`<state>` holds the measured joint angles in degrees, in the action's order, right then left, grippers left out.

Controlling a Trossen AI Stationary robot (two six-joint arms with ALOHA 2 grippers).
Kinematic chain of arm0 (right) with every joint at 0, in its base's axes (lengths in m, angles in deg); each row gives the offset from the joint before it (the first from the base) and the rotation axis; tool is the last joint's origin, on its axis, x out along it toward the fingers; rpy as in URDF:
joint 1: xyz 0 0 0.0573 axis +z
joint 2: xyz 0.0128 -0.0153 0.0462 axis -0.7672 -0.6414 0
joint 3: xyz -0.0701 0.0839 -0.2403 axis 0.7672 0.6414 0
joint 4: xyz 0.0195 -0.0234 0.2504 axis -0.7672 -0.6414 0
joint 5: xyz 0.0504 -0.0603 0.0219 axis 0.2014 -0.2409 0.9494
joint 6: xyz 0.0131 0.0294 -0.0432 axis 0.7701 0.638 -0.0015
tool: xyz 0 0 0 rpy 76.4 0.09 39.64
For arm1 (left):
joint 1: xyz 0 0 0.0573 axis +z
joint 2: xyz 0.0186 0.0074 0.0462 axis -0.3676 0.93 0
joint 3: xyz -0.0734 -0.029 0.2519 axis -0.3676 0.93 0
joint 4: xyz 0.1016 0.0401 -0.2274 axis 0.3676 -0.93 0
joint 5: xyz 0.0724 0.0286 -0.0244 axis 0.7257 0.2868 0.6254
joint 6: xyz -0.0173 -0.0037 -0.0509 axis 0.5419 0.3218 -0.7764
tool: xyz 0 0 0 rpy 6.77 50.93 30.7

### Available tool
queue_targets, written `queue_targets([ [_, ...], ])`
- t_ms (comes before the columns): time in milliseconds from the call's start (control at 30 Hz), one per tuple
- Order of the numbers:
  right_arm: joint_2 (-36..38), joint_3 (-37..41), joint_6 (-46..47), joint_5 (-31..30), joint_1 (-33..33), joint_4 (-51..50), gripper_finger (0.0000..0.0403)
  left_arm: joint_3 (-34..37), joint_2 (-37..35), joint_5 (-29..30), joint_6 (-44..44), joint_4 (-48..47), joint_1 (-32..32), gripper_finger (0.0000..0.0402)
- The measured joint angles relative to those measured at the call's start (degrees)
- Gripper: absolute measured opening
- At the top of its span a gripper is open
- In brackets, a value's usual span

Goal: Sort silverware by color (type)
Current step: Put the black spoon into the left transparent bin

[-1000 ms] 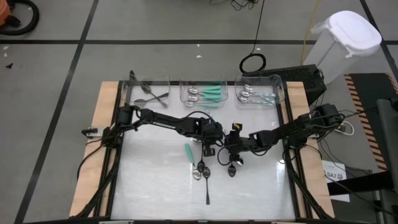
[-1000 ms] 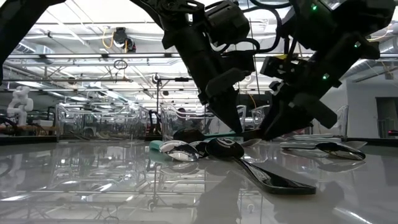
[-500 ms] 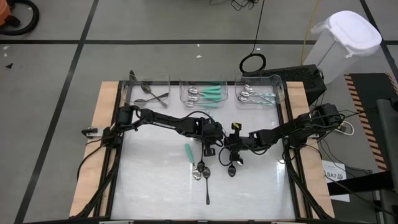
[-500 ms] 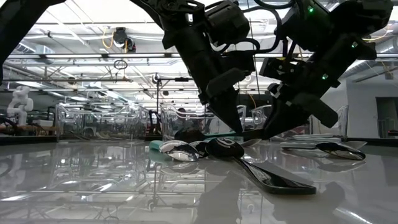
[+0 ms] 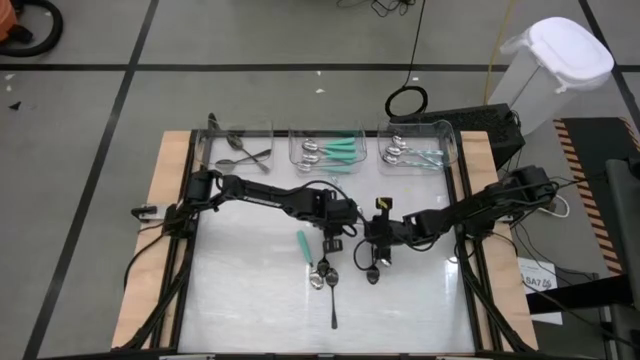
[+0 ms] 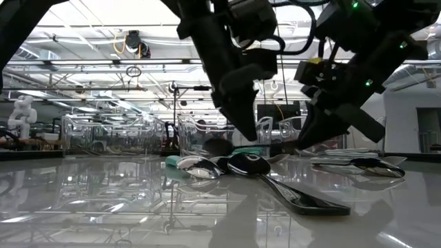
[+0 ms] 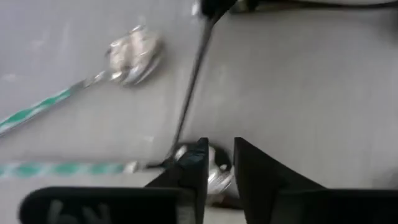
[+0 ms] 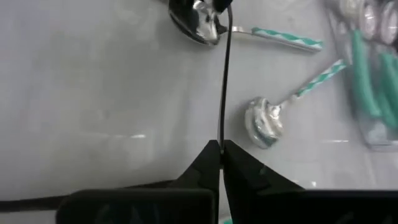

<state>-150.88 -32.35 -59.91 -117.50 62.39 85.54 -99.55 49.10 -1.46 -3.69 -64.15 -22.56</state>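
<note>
Loose silverware lies mid-table. A thin dark spoon handle (image 8: 225, 81) runs from my right gripper (image 8: 222, 149) toward my left gripper (image 7: 221, 162). Beside it lie two silver spoons with teal-striped handles (image 8: 264, 124) (image 8: 199, 25). Nearer the front lie a teal-handled spoon (image 5: 305, 247), a dark spoon (image 5: 333, 300) and another dark one (image 5: 373, 272). My right gripper (image 5: 374, 254) is shut on the dark handle. My left gripper (image 6: 249, 138) hangs just above the table, slightly open. It stands over a silver bowl (image 7: 214, 177) with nothing between its fingers. My right gripper pinches the free end of the thin dark handle (image 8: 222, 138) between its two fingertips. It comes slanting down from the table's right, in line with the handle. The handle runs straight away from the fingers toward the left gripper. Whether the spoon's bowl end rests on the table I cannot tell.
Three clear bins stand along the far edge: one with dark spoons (image 5: 240, 150), one with teal-handled spoons (image 5: 325, 150), one with pale-handled spoons (image 5: 415, 150). Bare tabletop lies to the near left and near right.
My right gripper has shut its fingers on the end of the dark handle, staying in place. My left gripper's fingertips have tipped and lifted a little off the spoons below them.
</note>
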Motion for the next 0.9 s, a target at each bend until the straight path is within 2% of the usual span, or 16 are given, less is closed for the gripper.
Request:
queue_targets([
  [100, 1.87, 0.02, -0.89, -2.60, 1.67, -1.69, 0.0003, -1.91, 0.00, 4.20, -2.20, -4.93, -0.35, 0.0095],
  [233, 3.97, 0.01, -3.28, -5.68, 4.58, -4.45, 0.0002, -2.98, -0.49, 7.73, -3.18, -6.38, -1.18, 0.0101],
  [433, 5.05, 0.02, -7.04, -15.58, 9.21, -6.44, 0.0001, -3.09, -3.91, 7.95, -0.88, -5.83, -2.98, 0.0102],
  [600, 5.07, -0.55, -13.79, -19.82, 12.58, -5.93, 0.0001, -3.07, -5.92, 8.05, 0.82, -4.67, -3.50, 0.0102],
  [767, 5.07, -1.14, -17.06, -27.51, 15.39, -5.86, 0.0001, -3.05, -6.67, 6.92, 1.85, -3.33, -3.42, 0.0102],
  [900, 5.07, -1.14, -19.19, -29.21, 16.53, -6.15, 0.0001, -3.02, -6.67, 6.42, 1.95, -1.90, -3.41, 0.0113],
])
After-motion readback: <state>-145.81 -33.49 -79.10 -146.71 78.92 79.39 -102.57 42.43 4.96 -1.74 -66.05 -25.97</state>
